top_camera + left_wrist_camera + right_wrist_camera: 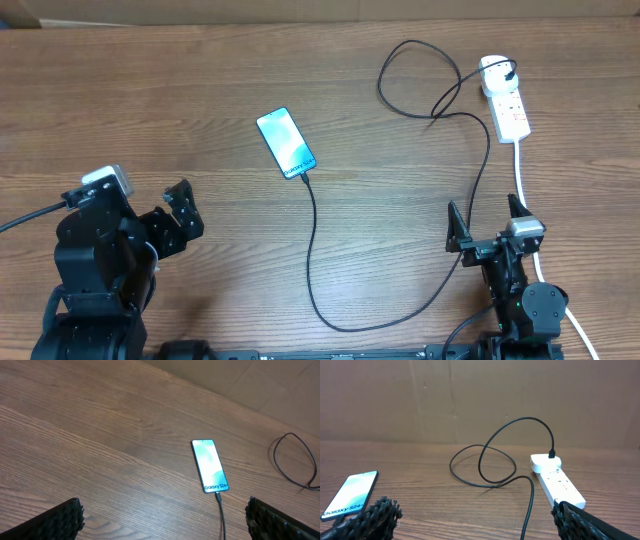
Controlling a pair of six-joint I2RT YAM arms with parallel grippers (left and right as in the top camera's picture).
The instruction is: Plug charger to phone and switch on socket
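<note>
The phone lies flat mid-table with its teal screen up, and shows as well in the left wrist view and the right wrist view. The charger's black cable meets the phone's lower edge, where its connector tip looks seated. The cable loops across the table to a white plug in the socket. My left gripper is open, down-left of the phone. My right gripper is open, near the table's front, below the socket.
The socket's thick white cord runs down past my right gripper toward the table's front edge. A cardboard wall stands behind the table. Bare wood lies left of the phone.
</note>
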